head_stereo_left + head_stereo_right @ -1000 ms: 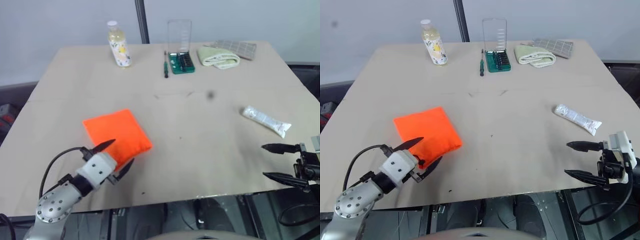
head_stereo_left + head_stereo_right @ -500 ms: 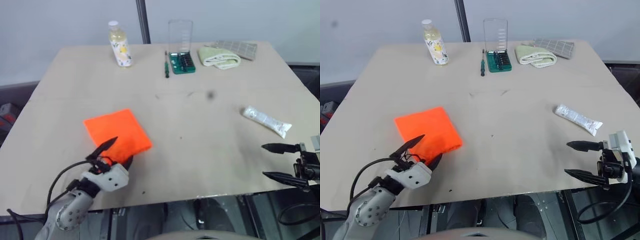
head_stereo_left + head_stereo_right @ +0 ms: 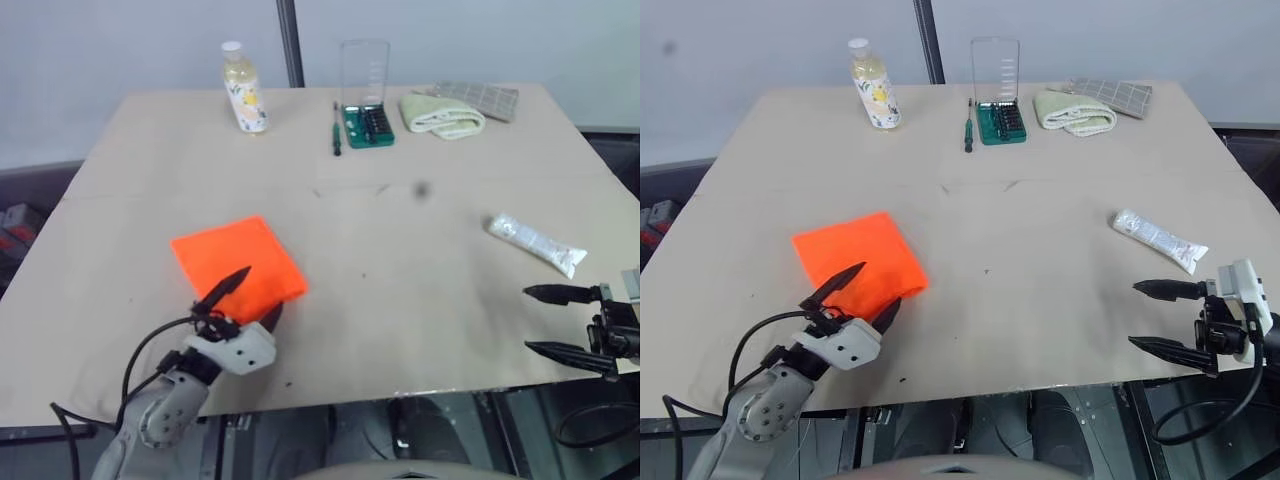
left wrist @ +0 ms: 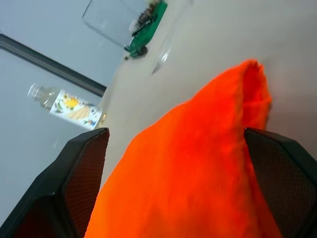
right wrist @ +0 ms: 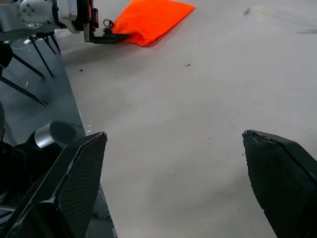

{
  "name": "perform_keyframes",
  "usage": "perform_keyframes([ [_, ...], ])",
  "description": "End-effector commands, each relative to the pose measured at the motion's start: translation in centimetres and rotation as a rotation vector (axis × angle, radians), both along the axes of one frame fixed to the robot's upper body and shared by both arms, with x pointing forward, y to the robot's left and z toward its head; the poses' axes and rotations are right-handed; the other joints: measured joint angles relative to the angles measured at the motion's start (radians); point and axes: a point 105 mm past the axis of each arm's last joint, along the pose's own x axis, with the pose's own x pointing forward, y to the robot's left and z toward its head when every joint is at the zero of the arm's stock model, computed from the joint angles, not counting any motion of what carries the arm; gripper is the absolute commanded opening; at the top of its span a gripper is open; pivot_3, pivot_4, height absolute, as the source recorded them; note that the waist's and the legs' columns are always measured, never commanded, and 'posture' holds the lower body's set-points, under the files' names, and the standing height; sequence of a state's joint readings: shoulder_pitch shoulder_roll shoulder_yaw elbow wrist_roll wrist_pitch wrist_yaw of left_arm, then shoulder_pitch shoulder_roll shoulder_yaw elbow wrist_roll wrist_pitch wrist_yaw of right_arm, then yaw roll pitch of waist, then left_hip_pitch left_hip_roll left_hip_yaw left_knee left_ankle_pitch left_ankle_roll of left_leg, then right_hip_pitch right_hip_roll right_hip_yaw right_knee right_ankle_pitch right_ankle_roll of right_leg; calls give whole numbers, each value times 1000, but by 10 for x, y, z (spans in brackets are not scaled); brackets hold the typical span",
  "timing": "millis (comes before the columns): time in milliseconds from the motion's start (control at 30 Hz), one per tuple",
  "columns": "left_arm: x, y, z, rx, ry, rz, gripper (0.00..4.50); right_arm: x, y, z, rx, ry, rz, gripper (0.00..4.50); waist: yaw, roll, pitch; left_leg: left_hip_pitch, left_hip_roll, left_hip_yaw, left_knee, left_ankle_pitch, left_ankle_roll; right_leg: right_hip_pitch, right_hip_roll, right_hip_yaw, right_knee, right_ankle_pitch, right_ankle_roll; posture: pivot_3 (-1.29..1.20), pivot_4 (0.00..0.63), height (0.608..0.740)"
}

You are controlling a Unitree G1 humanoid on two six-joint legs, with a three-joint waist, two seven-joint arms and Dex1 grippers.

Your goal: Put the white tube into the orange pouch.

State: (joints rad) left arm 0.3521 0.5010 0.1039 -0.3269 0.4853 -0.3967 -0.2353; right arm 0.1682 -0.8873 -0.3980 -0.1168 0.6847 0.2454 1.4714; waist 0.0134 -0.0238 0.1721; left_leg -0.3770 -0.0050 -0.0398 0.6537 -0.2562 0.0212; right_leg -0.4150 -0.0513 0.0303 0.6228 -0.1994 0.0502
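The orange pouch lies flat on the left half of the table. My left gripper is open at the pouch's near corner, its two black fingers straddling the fabric edge; in the left wrist view the orange pouch fills the gap between the fingers. The white tube lies on the right side of the table. My right gripper stands open at the near right edge, a short way nearer than the tube, with nothing between its fingers. The right wrist view looks across the bare tabletop to the orange pouch and the left gripper.
Along the table's far edge stand a yellowish bottle, a green screwdriver-bit case with a clear lid, a loose screwdriver, a rolled pale-green towel and a grey mat. A dark pole rises behind.
My left gripper has moved right and forward and rolled, so its fingers now straddle the pouch's near corner. The right gripper, tube and pouch have stayed put.
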Motion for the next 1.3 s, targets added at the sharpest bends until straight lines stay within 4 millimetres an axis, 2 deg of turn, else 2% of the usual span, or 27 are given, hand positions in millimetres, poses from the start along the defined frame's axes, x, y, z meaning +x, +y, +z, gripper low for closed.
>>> perform_keyframes([
  [33, 2, -6, 7, 0, -23, -16, 4500, 1, -1, 6, 2, -40, -4, 4453, 0, 0, 0, 0, 0, 0, 0, 0, 0, 0, 0, 0, 0, 0, 0, 0, 150, 740],
  [333, 5, -3, 2, 36, 7, 45, 4500, 0, 0, 6, 9, -48, -3, 4453, 0, 0, 0, 0, 0, 0, 0, 0, 0, 0, 0, 0, 0, 0, 0, 0, 150, 740],
  [600, 3, 10, 17, 22, -58, 196, 4500, 1, 1, 4, 15, -51, -2, 4453, 0, 0, 0, 0, 0, -1, 0, 0, 0, 0, 0, -1, 0, 0, 0, 0, 150, 740],
  [833, -4, 25, 19, 17, -70, 317, 4500, 4, 5, 2, 25, -53, 10, 4453, -2, 0, 0, 0, 0, 0, 0, 0, 0, 0, 0, 0, 0, 0, 0, 0, 150, 740],
  [1067, -12, 35, 6, 9, -5, 364, 4500, 8, 7, 2, 33, -58, 19, 4453, 0, 0, 0, 0, 0, -1, 0, 0, 0, 0, 0, -1, 0, 0, 0, 0, 150, 740],
  [1300, -11, 39, 4, -11, 19, 372, 4500, 8, 9, 2, 41, -61, 25, 4453, 0, 0, 0, 0, 0, -1, 0, 0, 0, 0, 0, -1, 0, 0, 0, 0, 150, 740],
])
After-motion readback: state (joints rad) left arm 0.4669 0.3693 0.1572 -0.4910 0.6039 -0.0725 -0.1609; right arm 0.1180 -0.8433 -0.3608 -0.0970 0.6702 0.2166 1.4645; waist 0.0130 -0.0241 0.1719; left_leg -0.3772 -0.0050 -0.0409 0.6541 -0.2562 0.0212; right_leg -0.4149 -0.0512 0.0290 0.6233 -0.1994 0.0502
